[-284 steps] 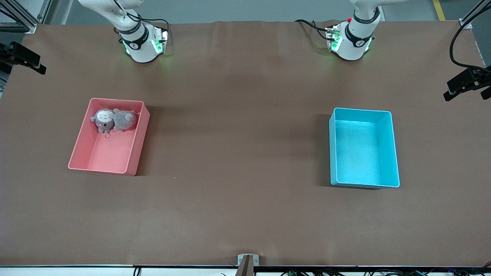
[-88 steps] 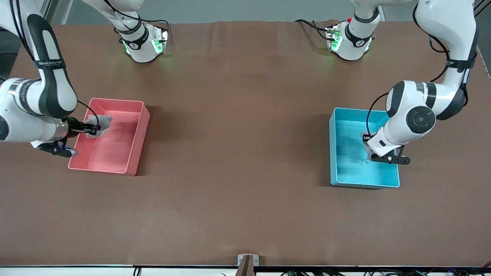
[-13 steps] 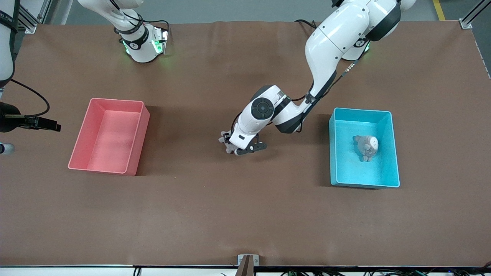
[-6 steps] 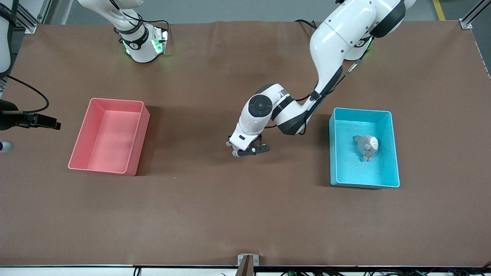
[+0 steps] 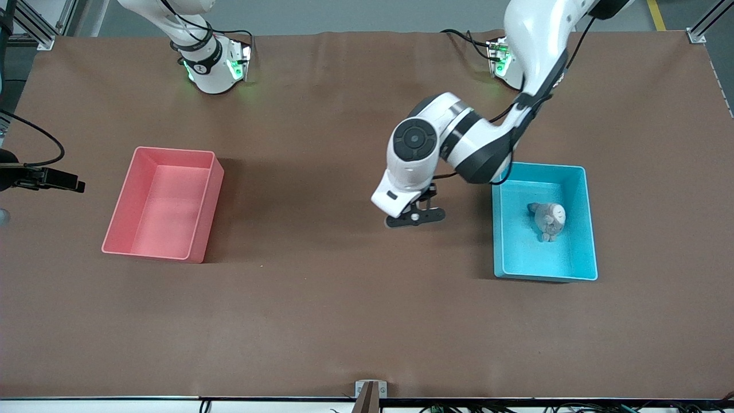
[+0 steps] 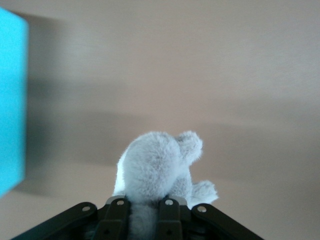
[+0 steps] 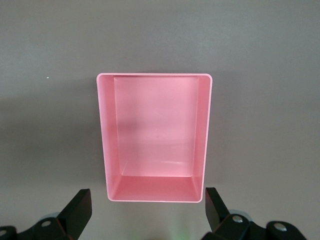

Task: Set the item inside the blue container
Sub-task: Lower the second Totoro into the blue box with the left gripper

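A grey plush animal with a pale face [image 5: 549,218] lies inside the blue container [image 5: 542,167]. My left gripper [image 5: 414,215] hangs over the bare table beside that container, toward the right arm's end of it. It is shut on a second fuzzy grey plush [image 6: 155,167], which shows between the fingers [image 6: 169,214] of the left gripper [image 6: 144,205]; no face is visible on it. A blue wall of the container [image 6: 11,100] edges the left wrist view. The front view hides the held plush under the hand. My right gripper [image 7: 146,212] is open and empty.
The pink bin [image 5: 172,153] stands empty toward the right arm's end of the table, also seen whole as the pink bin [image 7: 155,77] in the right wrist view. The right gripper [image 5: 77,185] waits beside it at the table's edge. Brown table [image 5: 321,298] lies between the bins.
The left arm has risen and carried its grey plush from mid-table toward the blue container. The right arm has drifted slightly outward.
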